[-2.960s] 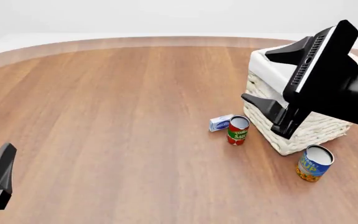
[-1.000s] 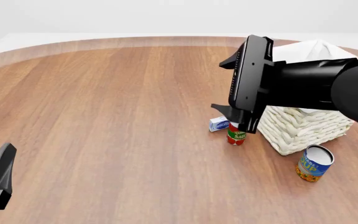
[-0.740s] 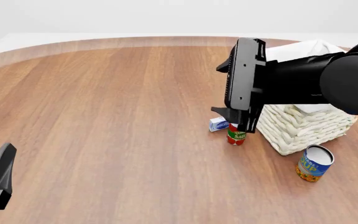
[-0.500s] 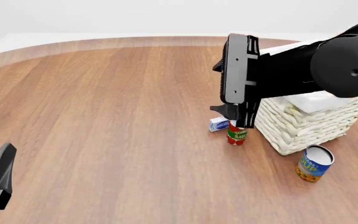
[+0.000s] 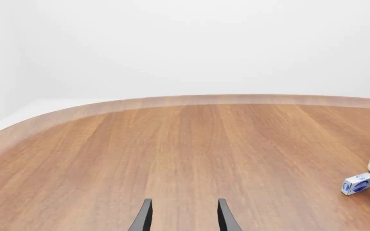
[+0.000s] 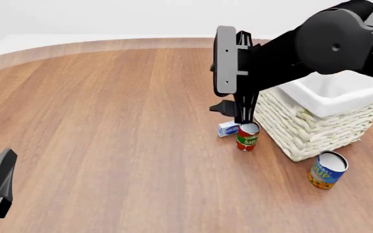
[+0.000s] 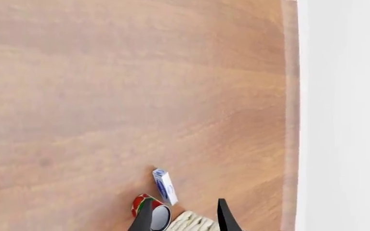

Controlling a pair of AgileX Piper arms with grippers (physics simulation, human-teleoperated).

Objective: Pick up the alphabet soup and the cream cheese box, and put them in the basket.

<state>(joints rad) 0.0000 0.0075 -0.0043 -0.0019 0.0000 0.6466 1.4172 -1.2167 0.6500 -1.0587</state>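
Right gripper, jaws spread and empty, hangs mid-frame above the cream cheese box, probably lining up a grab; left gripper is parked with its jaws released too.

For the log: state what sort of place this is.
Likely a simulated test tabletop, not a real room: a bare wooden table, blank white surroundings, and a basket, two cans and a small box.

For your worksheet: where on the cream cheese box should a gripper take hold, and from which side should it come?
Grip the cream cheese box across its two long flat faces, coming down from above. It lies low on the table, with the tomato sauce can close beside one end and the basket just beyond, so a sideways approach looks crowded.
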